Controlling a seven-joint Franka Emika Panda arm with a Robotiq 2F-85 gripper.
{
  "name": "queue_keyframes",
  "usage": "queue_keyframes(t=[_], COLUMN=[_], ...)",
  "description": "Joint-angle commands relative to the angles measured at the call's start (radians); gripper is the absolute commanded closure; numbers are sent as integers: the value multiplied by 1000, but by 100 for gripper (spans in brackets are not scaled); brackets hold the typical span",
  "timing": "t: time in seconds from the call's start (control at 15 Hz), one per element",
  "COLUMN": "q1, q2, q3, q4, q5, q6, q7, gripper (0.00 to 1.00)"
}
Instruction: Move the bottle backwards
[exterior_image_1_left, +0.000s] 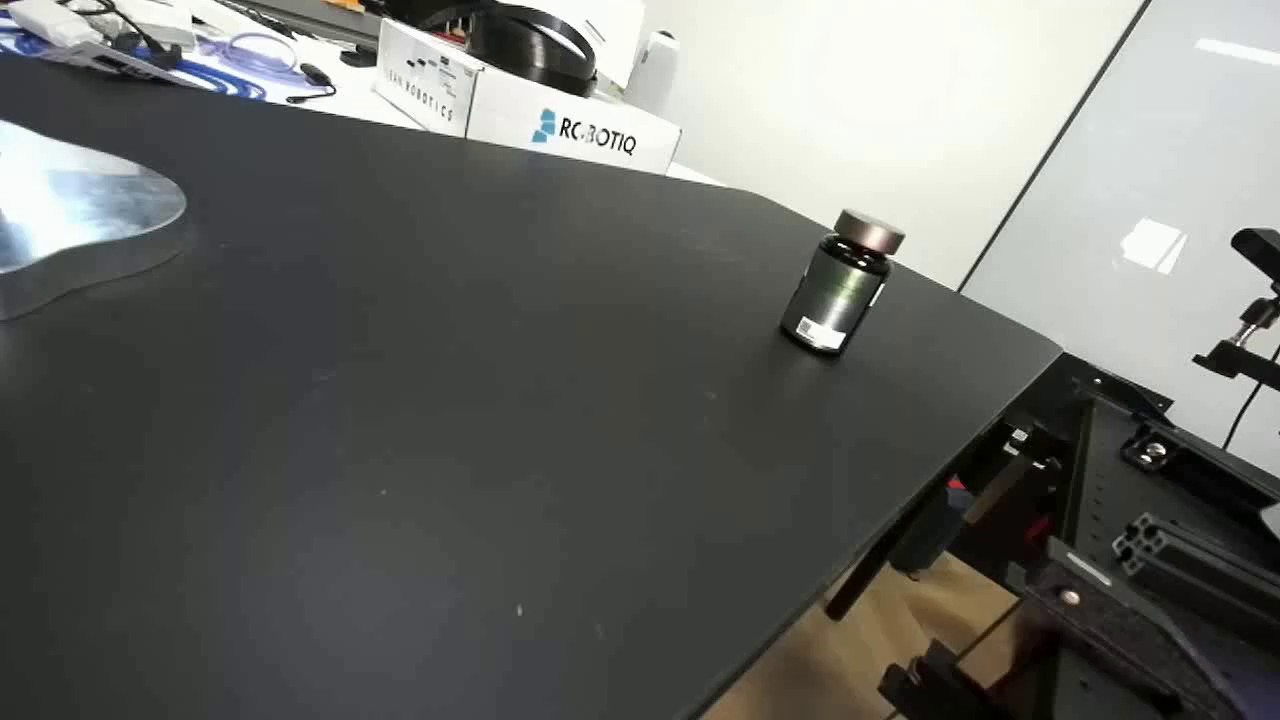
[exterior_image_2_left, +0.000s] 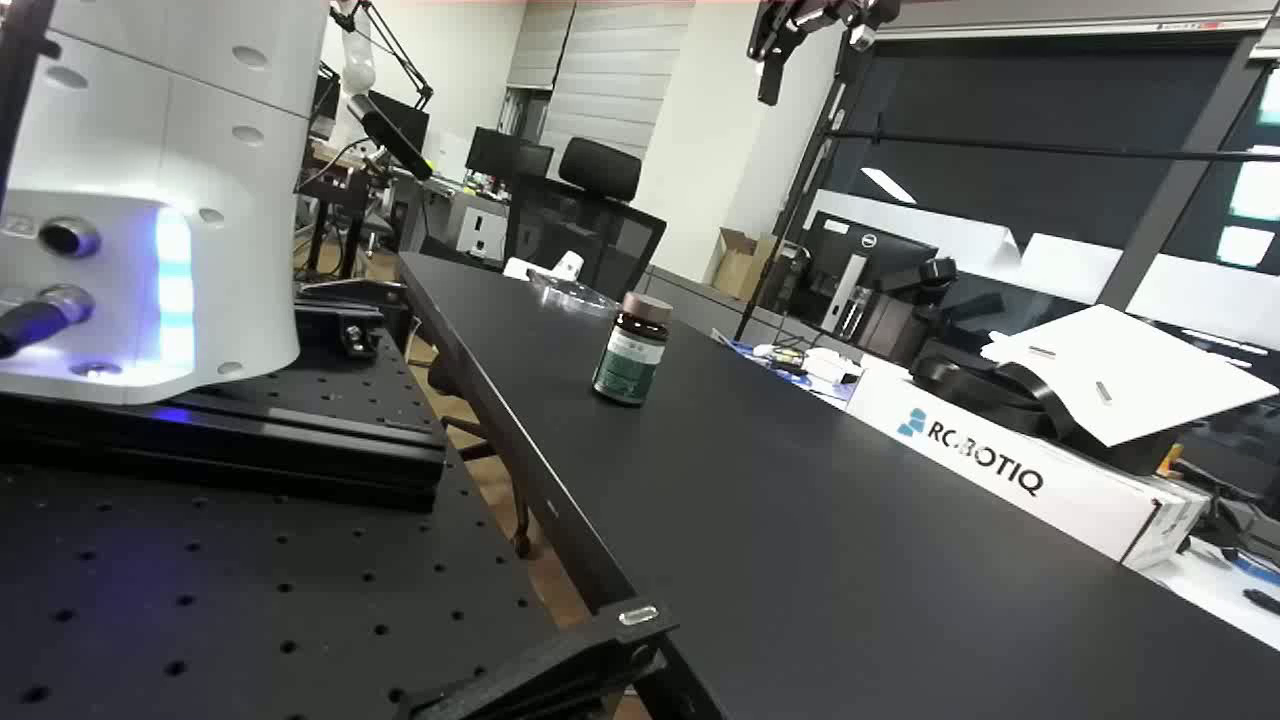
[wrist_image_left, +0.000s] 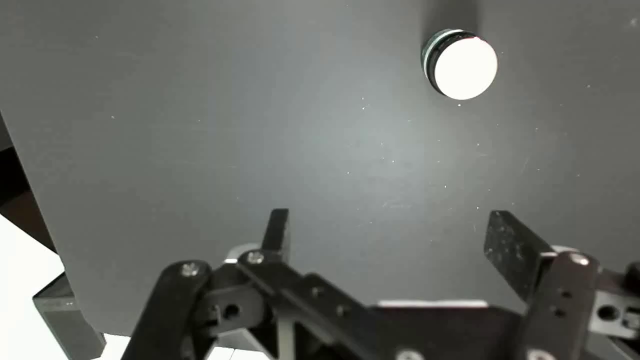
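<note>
The bottle (exterior_image_1_left: 838, 290) stands upright on the black table (exterior_image_1_left: 450, 420). It is dark and squat with a brownish cap. An exterior view shows its green and white label on the bottle (exterior_image_2_left: 630, 360). In the wrist view the bottle (wrist_image_left: 465, 68) is seen from above, with its cap shining white, at the upper right. My gripper (wrist_image_left: 390, 212) is open with nothing between its fingers. It is above the table, apart from the bottle. Part of the gripper (exterior_image_2_left: 775, 60) shows high up at the top of an exterior view.
A white Robotiq box (exterior_image_1_left: 575, 130) with black items on it stands beyond the table edge. A clear shiny plastic object (exterior_image_1_left: 90, 210) lies at the table's other end. The white robot base (exterior_image_2_left: 170, 200) stands on a perforated black plate (exterior_image_2_left: 280, 590) beside the table.
</note>
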Motion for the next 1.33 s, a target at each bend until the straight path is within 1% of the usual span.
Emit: queue_keyframes(t=[0.0, 0.47, 0.73, 0.8, 0.93, 1.0, 1.27], q1=[16, 16, 58, 73, 107, 122, 174], q2=[1, 1, -1, -2, 0, 6, 59], q3=[-14, -14, -13, -15, -16, -16, -25], q4=[2, 2, -66, -93, -163, -201, -313], q5=[-7, -7, 26, 42, 80, 99, 182], q6=[-3, -3, 58, 83, 169, 232, 423], q7=[6, 6, -28, -38, -59, -71, -132], gripper=[0, 0, 0, 0, 0, 0, 0])
